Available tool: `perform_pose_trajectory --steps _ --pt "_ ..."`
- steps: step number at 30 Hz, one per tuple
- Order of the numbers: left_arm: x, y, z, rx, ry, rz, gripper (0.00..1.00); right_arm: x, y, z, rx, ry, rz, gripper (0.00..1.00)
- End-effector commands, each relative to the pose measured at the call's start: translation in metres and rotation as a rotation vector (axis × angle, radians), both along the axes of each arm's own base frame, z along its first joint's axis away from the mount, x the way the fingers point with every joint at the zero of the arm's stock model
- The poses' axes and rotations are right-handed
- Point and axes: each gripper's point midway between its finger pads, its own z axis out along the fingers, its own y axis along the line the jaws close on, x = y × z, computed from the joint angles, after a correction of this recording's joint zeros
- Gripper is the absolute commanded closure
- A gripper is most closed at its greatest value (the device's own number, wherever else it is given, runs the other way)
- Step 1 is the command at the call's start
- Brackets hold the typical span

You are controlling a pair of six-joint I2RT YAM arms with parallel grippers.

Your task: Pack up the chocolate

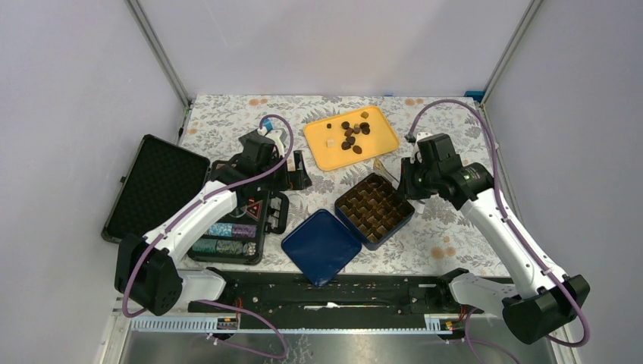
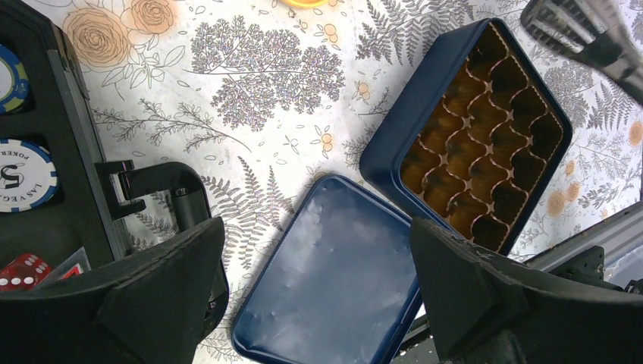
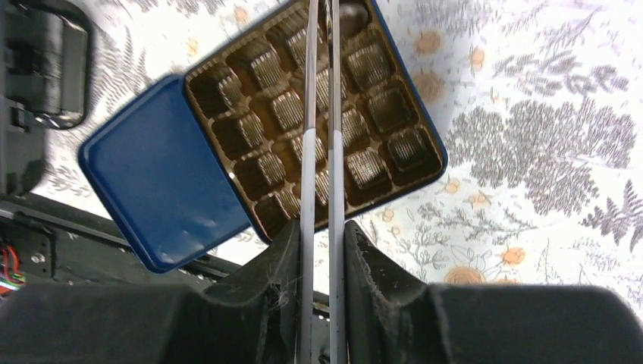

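Observation:
Several dark brown chocolate pieces and one pale piece lie on a yellow tray at the back. A blue box with a brown compartment insert stands open, its lid lying beside it. My right gripper is shut on metal tongs, which reach over the box. A dark piece shows at the tongs' tips over a far corner compartment; I cannot tell whether it is gripped or resting there. My left gripper is open and empty behind the lid.
An open black case holding poker chips and red dice lies to the left, its foam-lined lid flat further left. The arms' black base rail runs along the near edge. A floral cloth covers the table.

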Motion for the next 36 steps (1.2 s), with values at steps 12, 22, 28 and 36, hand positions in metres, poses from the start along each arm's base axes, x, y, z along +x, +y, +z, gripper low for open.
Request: perform_pose_trajectory --steps 12,22,28,36 --pt "0.011 -0.005 0.009 -0.017 -0.046 0.003 0.01 0.117 0.045 0.031 0.013 -0.239 0.046 0.74" --pt "0.012 -0.005 0.001 -0.011 -0.026 0.014 0.01 0.143 0.041 -0.006 -0.101 -0.196 0.036 0.63" --pt "0.013 -0.006 0.002 -0.012 -0.028 0.012 0.01 0.149 0.034 -0.021 -0.156 -0.181 0.03 0.52" --pt "0.009 -0.005 -0.002 -0.02 -0.017 0.016 0.01 0.146 0.047 -0.039 -0.118 -0.135 0.085 0.52"
